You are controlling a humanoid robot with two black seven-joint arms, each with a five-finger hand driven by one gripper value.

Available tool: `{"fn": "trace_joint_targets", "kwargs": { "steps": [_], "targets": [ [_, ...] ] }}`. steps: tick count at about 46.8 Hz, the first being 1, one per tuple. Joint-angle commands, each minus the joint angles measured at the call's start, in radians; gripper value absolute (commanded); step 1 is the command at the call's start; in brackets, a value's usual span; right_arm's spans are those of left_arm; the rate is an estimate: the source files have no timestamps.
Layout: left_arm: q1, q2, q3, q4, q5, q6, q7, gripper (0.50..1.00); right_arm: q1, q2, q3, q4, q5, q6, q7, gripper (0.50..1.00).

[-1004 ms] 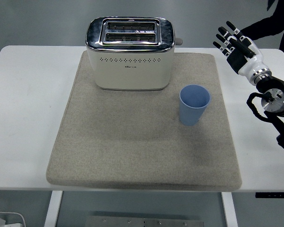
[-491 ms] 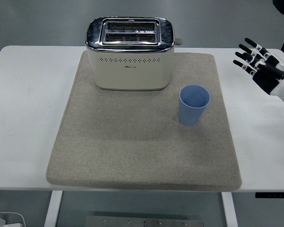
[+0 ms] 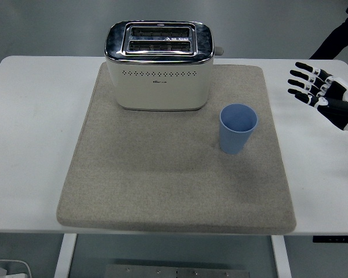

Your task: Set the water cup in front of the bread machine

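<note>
While the white tabletop (image 3: 35, 145) filled most of the view, a large grey-beige mat (image 3: 162, 185) covered its middle, its near edge lying close to the tabletop's near edge at 6 o'clock. Toward 12 o'clock on the mat stood the bread machine (image 3: 159, 66), a cream two-slot toaster with a shiny chrome top and a row of small holes across its front face; a small knob stuck out from its right side. From the toaster, the water cup (image 3: 238, 128) lay at about 4 o'clock, upright and open-mouthed on the mat, pale blue, near the toaster's right front corner but clear of it, and off to the right of the toaster's front rather than squarely before it.

From the cup, the right hand (image 3: 322, 97) was at roughly 2 o'clock, well apart from it, reaching in from the right edge over the bare strip of tabletop beside the mat. Its black fingers (image 3: 304, 84), with pale bands at the joints, were spread and pointed left toward the mat, holding nothing and touching neither cup nor mat. At the top right corner, near 1 o'clock, a dark trouser leg (image 3: 339, 37) of a person showed. Below the tabletop at 7 o'clock a small pale object (image 3: 8, 269) sat on the floor, too cut off to identify.
</note>
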Motion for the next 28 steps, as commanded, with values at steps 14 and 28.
{"fn": "trace_joint_targets", "kwargs": {
  "steps": [14, 28],
  "targets": [
    [0.0, 0.0, 0.0, 0.0, 0.0, 0.0, 0.0, 1.0, -0.079, -0.012, 0.004, 0.065, -0.258, -0.04, 0.077, 0.924],
    [0.0, 0.0, 0.0, 0.0, 0.0, 0.0, 0.0, 1.0, -0.118, 0.034, 0.005, 0.093, -0.366, -0.118, 0.112, 0.924]
  ]
}}
